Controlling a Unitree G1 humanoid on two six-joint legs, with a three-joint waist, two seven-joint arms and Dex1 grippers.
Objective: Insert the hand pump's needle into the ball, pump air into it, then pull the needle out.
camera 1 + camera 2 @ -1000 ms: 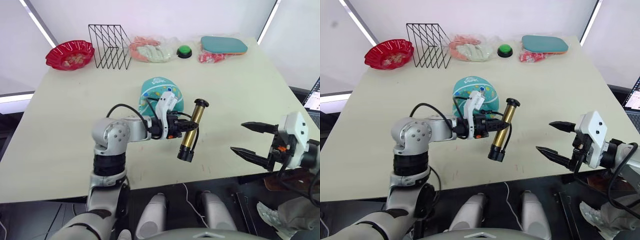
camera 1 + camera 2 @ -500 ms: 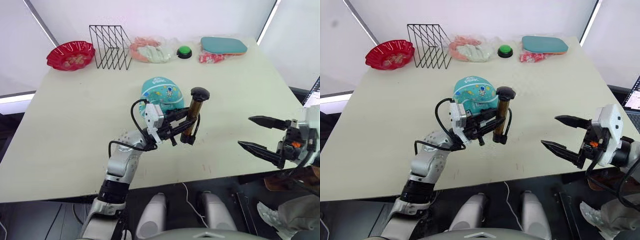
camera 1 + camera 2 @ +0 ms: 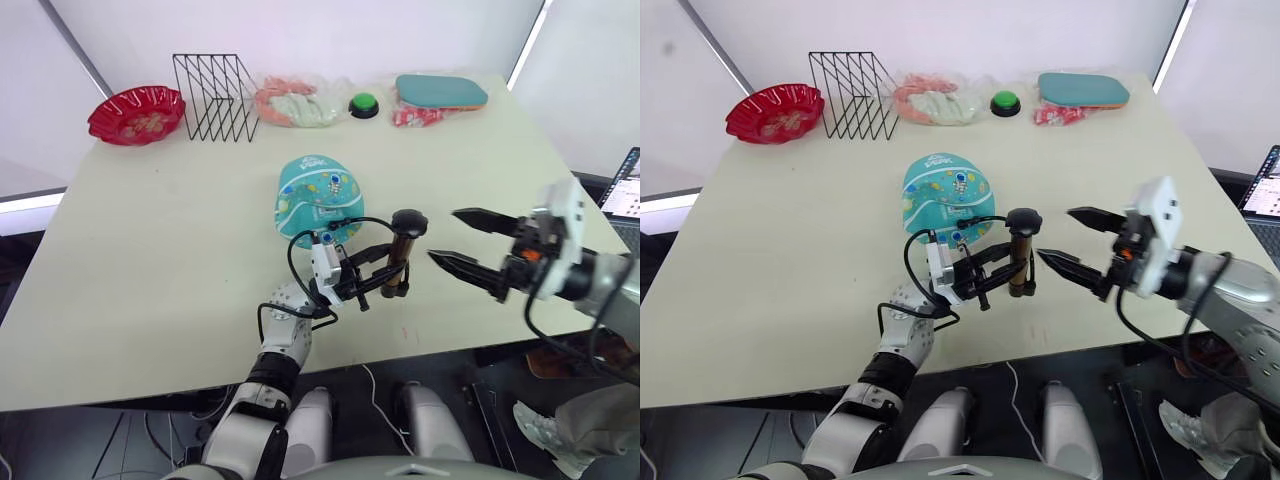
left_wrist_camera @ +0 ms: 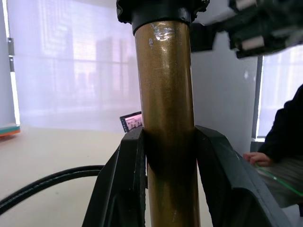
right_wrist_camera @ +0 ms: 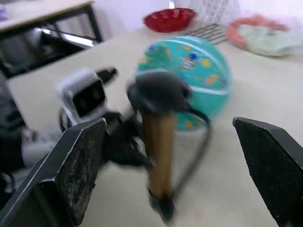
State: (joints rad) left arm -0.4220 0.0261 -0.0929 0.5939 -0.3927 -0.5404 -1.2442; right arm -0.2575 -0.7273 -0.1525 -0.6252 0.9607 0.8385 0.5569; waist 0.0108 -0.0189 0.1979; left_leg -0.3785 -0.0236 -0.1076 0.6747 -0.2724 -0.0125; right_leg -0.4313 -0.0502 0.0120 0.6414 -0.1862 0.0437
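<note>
1. Left wrist view shows our left gripper (image 4: 168,182) squeezing the slim gold-brass hand pump with black end caps (image 4: 165,118) around its middle. The pump stands upright, and its metal looks smooth and shiny, with small scuffs near the top.
2. From our head views, the pump is held up over the front part of the pale, flat table (image 3: 150,220), just in front of the teal rubber ball with white lines and little cartoon prints (image 3: 316,194).
3. The ball sits on the table. It looks round, soft and a bit squashed.
4. A thin black hose (image 3: 325,228) loops from the pump back toward the ball. We cannot make out the needle, so we cannot tell if it is in the ball yet.
5. Our right gripper (image 3: 463,238) has its two pointy black fingers spread wide and holds nothing. It sits just beside the pump's black top.
6. We think pumping has not begun. Pumping and pulling the needle out are left.
</note>
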